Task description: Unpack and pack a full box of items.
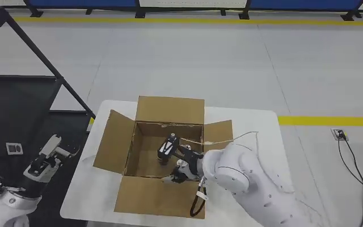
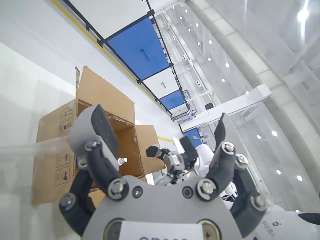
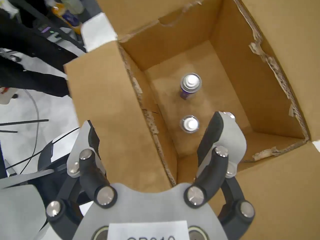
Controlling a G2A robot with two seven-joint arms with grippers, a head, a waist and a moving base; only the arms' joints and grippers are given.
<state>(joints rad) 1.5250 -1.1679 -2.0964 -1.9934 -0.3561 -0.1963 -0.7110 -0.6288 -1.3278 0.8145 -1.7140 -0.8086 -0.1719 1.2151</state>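
Unpacking looks like the step in hand, my read only: box (image 3: 175, 31) open, all four flaps folded out, three items on its floor.

Left to right across the top view:
- left gripper (image 2: 160, 123): off the table's (image 1: 249, 122) left edge, well apart from the box, jaws spread wide, holding nothing.
- box: mid-table, mouth up.
- purple-labelled can (image 3: 190, 86) and clear-capped bottle (image 3: 189, 124): both standing on the box floor, near each other but not touching, away from the walls. Long axis vertical on both, caps pointing straight up at the wrist camera.
- right gripper (image 3: 153, 123): hanging over the box mouth near the front wall, jaws wide and empty, one finger (image 3: 220, 136) above the clear-capped bottle and to one side of it.

Next move, as I judge it: centre the right jaws on the clear-capped bottle, drop straight down, close on the body below the cap, lift vertically. Risks: clipping the front wall or flap, or tipping the bottle.
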